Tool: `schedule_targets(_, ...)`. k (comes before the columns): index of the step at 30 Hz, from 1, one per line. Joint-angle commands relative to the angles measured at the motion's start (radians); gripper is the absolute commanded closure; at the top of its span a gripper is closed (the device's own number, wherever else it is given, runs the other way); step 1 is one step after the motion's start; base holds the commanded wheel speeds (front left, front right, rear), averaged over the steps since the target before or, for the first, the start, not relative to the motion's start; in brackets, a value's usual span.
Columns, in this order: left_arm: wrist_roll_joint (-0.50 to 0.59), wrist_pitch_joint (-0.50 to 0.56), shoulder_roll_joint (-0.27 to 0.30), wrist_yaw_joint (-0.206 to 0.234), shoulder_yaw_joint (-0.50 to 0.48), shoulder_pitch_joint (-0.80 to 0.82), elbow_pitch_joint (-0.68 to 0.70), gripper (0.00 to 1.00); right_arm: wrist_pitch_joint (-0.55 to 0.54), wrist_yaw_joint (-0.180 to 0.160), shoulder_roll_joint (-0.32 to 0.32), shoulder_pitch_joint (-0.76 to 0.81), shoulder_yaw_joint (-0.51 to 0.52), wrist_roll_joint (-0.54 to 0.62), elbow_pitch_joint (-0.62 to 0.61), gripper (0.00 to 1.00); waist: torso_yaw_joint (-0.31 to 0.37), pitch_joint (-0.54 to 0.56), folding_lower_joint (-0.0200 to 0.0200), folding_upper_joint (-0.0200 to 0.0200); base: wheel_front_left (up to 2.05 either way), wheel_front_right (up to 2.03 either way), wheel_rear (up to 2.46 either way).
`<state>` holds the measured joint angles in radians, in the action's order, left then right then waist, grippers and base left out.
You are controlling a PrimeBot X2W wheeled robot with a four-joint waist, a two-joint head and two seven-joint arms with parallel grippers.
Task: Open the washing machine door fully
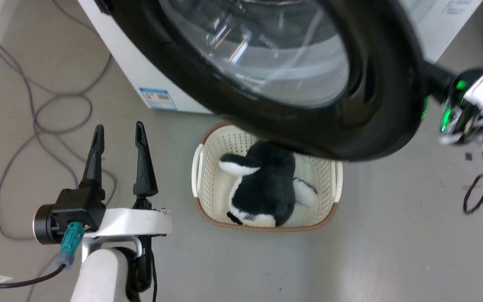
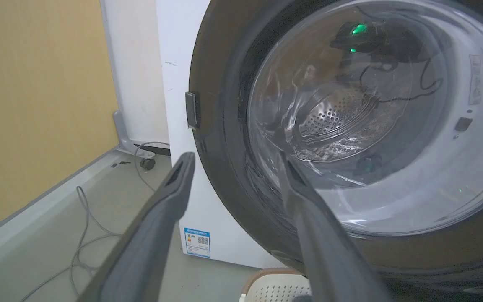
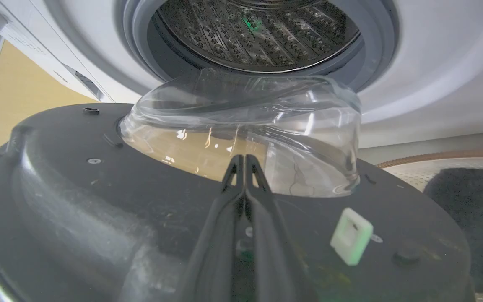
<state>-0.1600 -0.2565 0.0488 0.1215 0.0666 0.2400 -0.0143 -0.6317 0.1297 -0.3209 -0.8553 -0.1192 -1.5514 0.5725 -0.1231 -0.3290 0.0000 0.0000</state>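
Washing machine door (image 1: 375,105), hanging partway open off the washing machine (image 1: 136,71) above the laundry basket (image 1: 199,167), is probably best swept wider from its inner face by the right hand (image 3: 245,161), fingers (image 3: 220,226) pressed together, while the left hand (image 1: 118,132) sits spread, empty.

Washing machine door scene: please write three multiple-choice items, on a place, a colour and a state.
1. Where is the basket?
A. on the floor under the washing machine door
B. inside the drum
C. hanging from the door
2. The door's rim is:
A. white
B. black
C. blue
3. The left gripper is:
A. shut on the door
B. open, holding nothing
C. shut on the basket
Answers: 1 A, it stands on the floor beneath the door. 2 B, the wide rim is glossy black. 3 B, its fingers stand apart, nothing between.
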Motion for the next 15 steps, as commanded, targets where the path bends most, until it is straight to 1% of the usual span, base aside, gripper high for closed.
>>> schedule_targets(1,0.010,-0.005,0.001,-0.005,-0.007,-0.018,-0.004,0.00,-0.014,0.001,0.009,0.048,-0.007,-0.014,-0.031,1.00,0.012,0.026,0.0000,0.0000,0.00,0.00,0.00)
schedule_targets(15,0.021,-0.005,0.001,-0.025,-0.022,-0.091,-0.042,0.00,-0.077,0.001,0.065,0.313,-0.056,-0.054,-0.242,1.00,0.021,0.149,0.0000,0.0000,0.00,0.00,0.00)
